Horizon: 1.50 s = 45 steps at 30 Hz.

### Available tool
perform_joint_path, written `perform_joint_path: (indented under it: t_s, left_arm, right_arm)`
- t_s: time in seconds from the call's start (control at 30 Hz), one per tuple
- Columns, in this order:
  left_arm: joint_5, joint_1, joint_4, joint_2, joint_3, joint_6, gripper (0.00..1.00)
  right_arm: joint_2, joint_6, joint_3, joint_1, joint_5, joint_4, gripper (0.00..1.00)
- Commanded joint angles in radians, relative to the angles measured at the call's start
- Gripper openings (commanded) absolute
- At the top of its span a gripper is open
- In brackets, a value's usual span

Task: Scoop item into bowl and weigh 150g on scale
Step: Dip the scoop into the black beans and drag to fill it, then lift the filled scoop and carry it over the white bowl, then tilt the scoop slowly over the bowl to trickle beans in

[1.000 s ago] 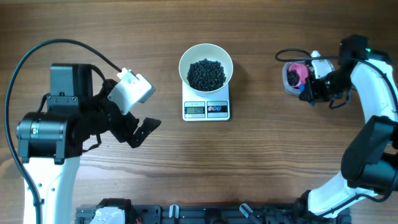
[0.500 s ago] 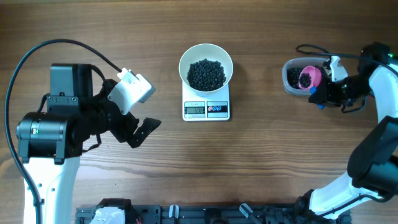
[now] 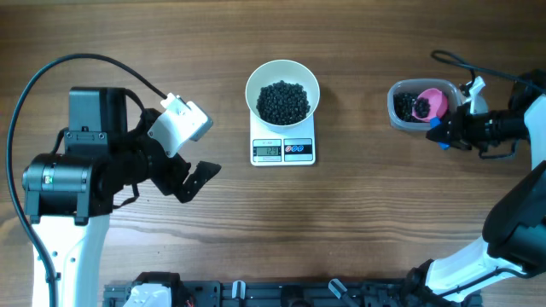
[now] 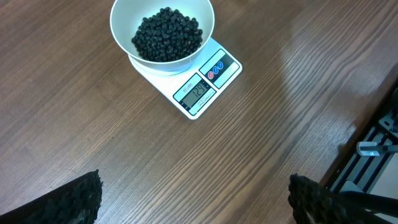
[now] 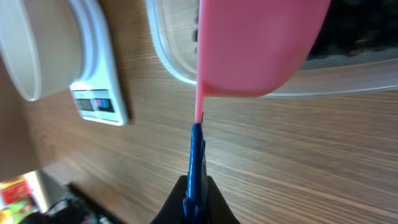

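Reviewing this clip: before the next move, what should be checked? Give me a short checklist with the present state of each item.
1. Bowl seated on scale: ok.
2. Scale display lit and unobstructed: ok.
3. Reading at target: cannot tell, digits too small.
4. Right gripper jaws shut on scoop handle: ok.
5. Scoop loaded with beans, above the tub: ok.
6. Left gripper open, away from the scale: ok.

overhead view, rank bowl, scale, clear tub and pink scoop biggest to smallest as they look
1. bowl and scale: about equally wide, and the bowl hides much of the scale, so they are left unranked
2. clear tub
3. pink scoop, smallest
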Motion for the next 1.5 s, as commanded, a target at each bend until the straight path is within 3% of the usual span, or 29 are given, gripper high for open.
perform_joint_path:
  t_s: [0.0,0.3,0.73,1.17,1.47]
  left_arm:
    - [0.008,0.006,-0.001,0.004,0.019,0.012,1.00]
    - [0.008,0.006,-0.001,0.004,0.019,0.012,1.00]
    - [0.008,0.006,-0.001,0.004,0.019,0.012,1.00]
    - [0.008,0.006,-0.001,0.004,0.019,0.012,1.00]
    - [0.008,0.006,-0.001,0.004,0.019,0.012,1.00]
  right_arm:
    - [0.007,0.001,0.019,0.003,-0.128,-0.022,0.04]
    - [-0.102,0.079,0.019,0.089,-0.237,-0.003,0.04]
    - [-0.184,0.336,0.019,0.457,-0.225,0.250,0.04]
    - [-0.184,0.420,0.019,0.775,0.245,0.390,0.04]
    - [-0.184,0.415,0.019,0.883,0.491,0.411,0.04]
